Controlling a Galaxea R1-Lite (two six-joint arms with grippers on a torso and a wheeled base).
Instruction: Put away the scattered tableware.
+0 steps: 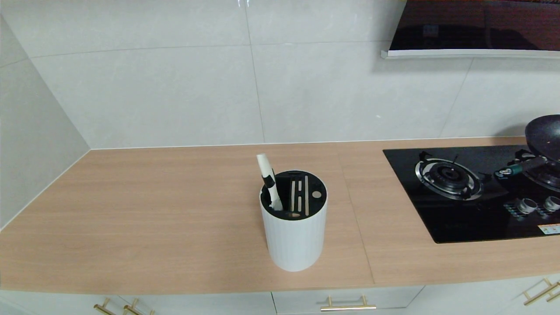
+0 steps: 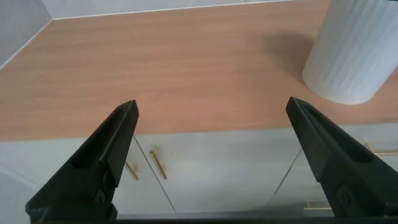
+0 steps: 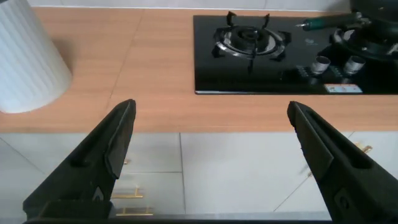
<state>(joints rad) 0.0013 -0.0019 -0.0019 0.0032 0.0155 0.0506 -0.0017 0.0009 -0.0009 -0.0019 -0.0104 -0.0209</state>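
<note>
Utensil (image 1: 267,175) stands in ribbed white holder (image 1: 294,240).

Holder (image 1: 294,240) on counter (image 1: 153,210), utensil (image 1: 267,177) in it, stove (image 1: 463,205) to the right, wok (image 1: 544,135) on stove.

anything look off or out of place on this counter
Nothing stands out. The holder stands upright on the counter; the one utensil in it leans in the open compartment, but nothing is spilled or broken.
</note>
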